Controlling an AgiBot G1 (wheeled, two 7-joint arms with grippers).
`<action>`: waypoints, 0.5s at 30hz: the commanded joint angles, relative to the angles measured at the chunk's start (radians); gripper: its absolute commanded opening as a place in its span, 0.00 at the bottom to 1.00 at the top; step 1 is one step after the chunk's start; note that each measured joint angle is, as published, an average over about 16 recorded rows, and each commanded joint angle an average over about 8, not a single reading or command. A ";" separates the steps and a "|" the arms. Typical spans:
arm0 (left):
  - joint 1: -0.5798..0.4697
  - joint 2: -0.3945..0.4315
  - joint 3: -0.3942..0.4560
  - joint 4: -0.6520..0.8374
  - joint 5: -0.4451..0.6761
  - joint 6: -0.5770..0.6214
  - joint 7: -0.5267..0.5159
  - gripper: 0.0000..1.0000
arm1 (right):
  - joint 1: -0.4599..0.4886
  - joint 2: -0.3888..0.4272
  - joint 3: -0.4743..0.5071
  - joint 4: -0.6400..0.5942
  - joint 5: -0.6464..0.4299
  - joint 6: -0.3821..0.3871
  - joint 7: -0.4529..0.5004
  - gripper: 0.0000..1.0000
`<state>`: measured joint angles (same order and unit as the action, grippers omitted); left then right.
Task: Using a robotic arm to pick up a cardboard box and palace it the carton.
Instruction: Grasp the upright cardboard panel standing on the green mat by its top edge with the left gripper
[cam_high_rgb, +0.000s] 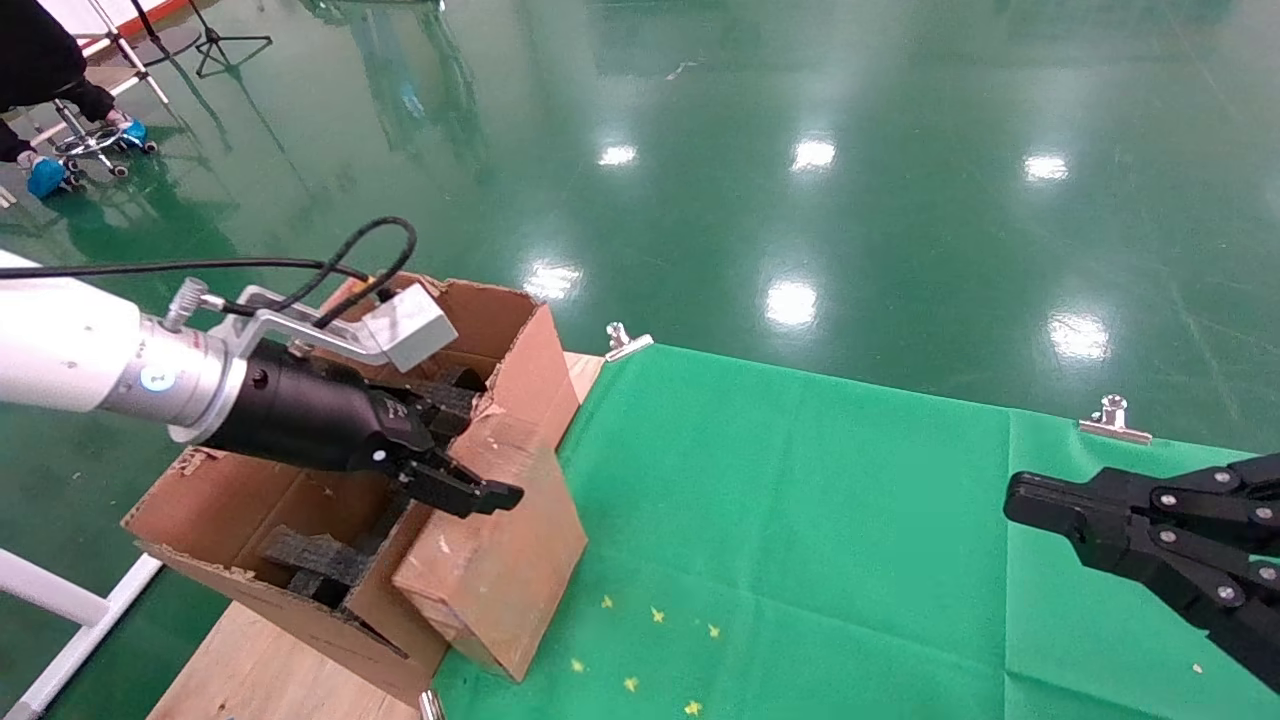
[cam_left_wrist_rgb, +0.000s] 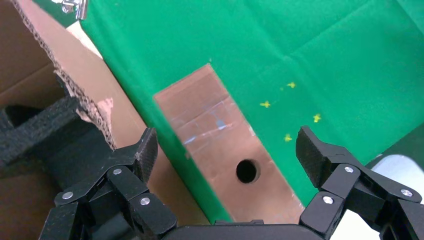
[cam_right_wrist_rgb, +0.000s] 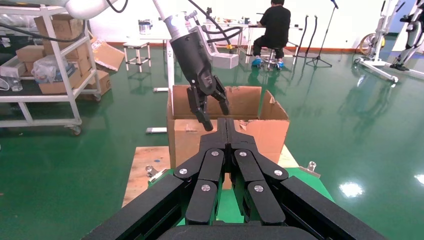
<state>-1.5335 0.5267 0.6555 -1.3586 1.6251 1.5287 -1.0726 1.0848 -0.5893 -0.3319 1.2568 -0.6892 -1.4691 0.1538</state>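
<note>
Head view: left gripper (cam_high_rgb: 478, 470) above the carton (cam_high_rgb: 240, 520); cardboard box (cam_high_rgb: 500, 560) stands by the carton's right wall, on green cloth (cam_high_rgb: 800, 520). Left wrist view: fingers (cam_left_wrist_rgb: 145, 152) spread, nothing held, box below. Right wrist view: right gripper (cam_right_wrist_rgb: 226, 125) closed, parked.

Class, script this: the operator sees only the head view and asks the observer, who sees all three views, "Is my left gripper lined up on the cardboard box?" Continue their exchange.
Observer: The left wrist view shows the left gripper open, with one finger on each side of the cardboard box and neither touching it.
Operator: Anything on the face it looks down on?
Observer: A round hole and strips of clear tape.
Operator: And the right gripper?
Observer: The right wrist view shows the right gripper with its fingers pressed shut, pointing toward the carton.
</note>
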 joint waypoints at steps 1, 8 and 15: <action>-0.005 0.005 0.010 0.000 0.003 -0.001 0.003 1.00 | 0.000 0.000 0.000 0.000 0.000 0.000 0.000 0.00; 0.003 0.015 0.053 -0.001 0.022 -0.003 0.016 1.00 | 0.000 0.000 0.000 0.000 0.000 0.000 0.000 0.00; -0.010 0.013 0.068 -0.001 0.027 -0.017 0.020 1.00 | 0.000 0.000 0.000 0.000 0.000 0.000 0.000 0.00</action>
<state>-1.5410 0.5398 0.7244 -1.3594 1.6529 1.5136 -1.0541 1.0848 -0.5892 -0.3321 1.2568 -0.6891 -1.4690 0.1537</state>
